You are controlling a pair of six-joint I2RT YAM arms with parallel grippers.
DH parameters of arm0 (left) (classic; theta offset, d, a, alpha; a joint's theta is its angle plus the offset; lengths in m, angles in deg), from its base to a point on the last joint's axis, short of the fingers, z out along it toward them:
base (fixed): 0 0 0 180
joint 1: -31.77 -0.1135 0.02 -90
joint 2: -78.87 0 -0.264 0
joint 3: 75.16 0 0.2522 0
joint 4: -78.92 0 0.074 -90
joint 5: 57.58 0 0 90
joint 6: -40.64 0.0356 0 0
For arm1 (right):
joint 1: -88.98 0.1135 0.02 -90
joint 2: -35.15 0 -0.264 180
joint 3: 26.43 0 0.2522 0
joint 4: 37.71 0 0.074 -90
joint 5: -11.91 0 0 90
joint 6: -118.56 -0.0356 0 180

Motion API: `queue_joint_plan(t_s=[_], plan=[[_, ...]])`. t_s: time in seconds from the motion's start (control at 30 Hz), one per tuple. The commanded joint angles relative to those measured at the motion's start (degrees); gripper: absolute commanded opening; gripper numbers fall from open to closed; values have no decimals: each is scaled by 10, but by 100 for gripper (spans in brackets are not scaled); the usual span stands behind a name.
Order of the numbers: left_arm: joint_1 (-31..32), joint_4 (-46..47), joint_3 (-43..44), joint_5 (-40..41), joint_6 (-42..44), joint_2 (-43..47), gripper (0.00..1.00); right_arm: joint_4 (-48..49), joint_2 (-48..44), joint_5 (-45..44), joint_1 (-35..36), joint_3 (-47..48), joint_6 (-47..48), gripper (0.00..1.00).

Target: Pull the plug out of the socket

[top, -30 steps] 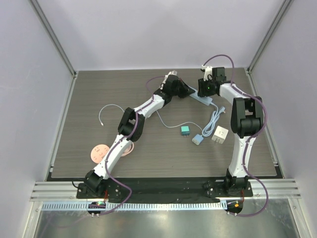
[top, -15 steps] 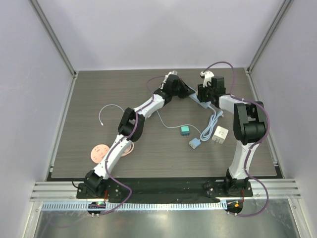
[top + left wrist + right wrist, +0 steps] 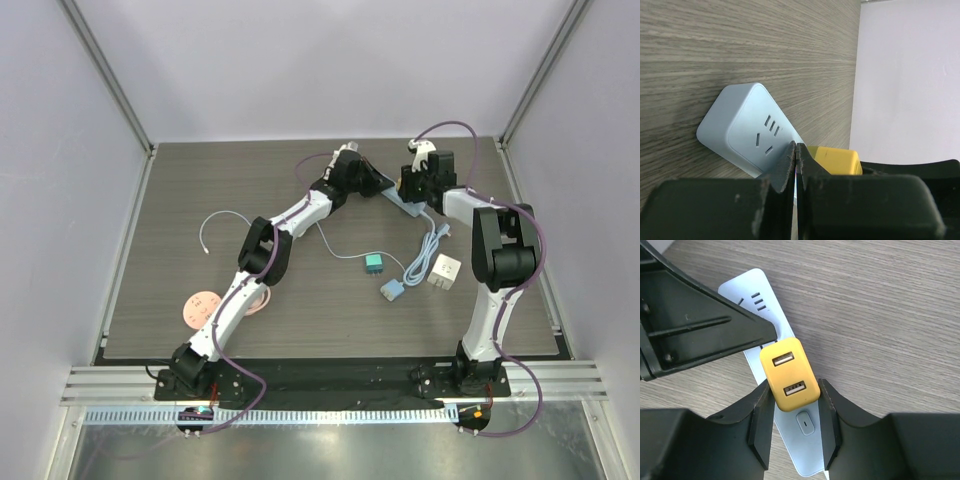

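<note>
A pale blue power strip [image 3: 404, 206] lies flat at the back of the table; it also shows in the left wrist view [image 3: 747, 131] and the right wrist view [image 3: 807, 452]. A yellow two-port USB plug [image 3: 790, 374] sits in it, next to the strip's button, and its corner shows in the left wrist view [image 3: 837, 160]. My right gripper [image 3: 793, 386] stands over the strip with a finger against each side of the plug's lower half. My left gripper [image 3: 796, 150] is shut and empty, its tips resting on the strip just beside the plug. Both grippers meet at the strip [image 3: 398, 190].
The strip's pale blue cable [image 3: 430, 245] runs toward me and ends at a light blue plug [image 3: 393, 288]. A teal adapter [image 3: 374, 263] and a white cube adapter [image 3: 445, 271] lie near it. A thin white cord [image 3: 215, 228] and a pink disc [image 3: 200, 305] lie at the left.
My right wrist has shifted a little back and to the right over the strip. The cable's light blue plug has slid a little to the left and nearer. The left arm has stayed put.
</note>
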State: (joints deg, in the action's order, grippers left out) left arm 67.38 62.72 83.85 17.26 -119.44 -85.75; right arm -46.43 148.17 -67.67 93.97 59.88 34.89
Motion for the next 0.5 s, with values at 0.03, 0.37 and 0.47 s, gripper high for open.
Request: queue_joint_plan(t_s=[0.03, 0.37, 0.47], plan=[[4, -108, -34, 17, 34, -25, 0, 111, -22, 36, -10, 67, -56, 1], [8, -107, -39, 13, 35, -24, 0, 75, -12, 0, 17, 86, 63, 1], [9, -106, -39, 8, 28, -26, 0, 66, -10, 1, 20, 103, 93, 1]])
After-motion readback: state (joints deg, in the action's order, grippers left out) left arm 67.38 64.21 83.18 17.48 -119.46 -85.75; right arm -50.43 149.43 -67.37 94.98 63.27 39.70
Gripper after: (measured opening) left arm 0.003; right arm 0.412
